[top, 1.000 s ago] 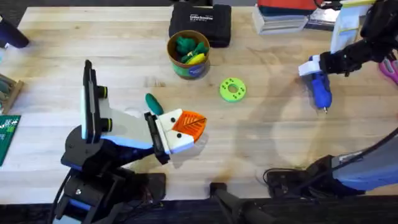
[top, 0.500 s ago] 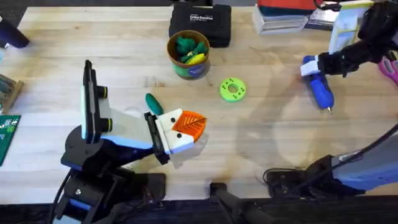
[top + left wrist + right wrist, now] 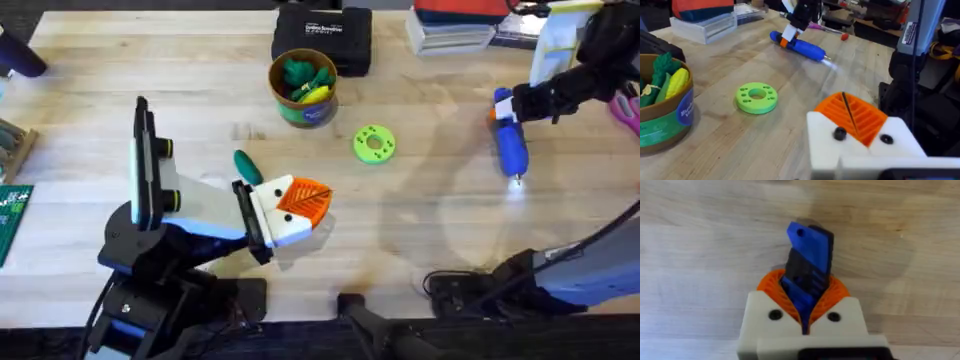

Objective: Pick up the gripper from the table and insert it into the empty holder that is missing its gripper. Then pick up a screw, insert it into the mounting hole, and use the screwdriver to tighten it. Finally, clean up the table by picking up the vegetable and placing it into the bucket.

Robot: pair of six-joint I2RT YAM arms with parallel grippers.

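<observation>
My left arm stood largest, at the left front of the table [image 3: 420, 215], its tall black plate upright and its bracket reaching toward the middle. Against that bracket sat its gripper [image 3: 295, 208], its orange finger pointing right; whether it was fully seated I could not tell. The bucket [image 3: 303, 88] stood behind it near the far edge with toys inside, and the vegetable [image 3: 247, 165] lay on the wood just behind the bracket.

My right gripper [image 3: 803, 311] was clamped narrow on the screwdriver [image 3: 510, 140], taking it near the butt end of the blue handle, tip angled down toward the front of the table at the far right. I judged the tool rigid and light, but smooth plastic gripped that far back could pivot, so I would carry it slowly. My left gripper's fingers were closed.

Open wood stretched between screwdriver and left arm, broken by a green disc [image 3: 374, 143], which left an easy path across.
</observation>
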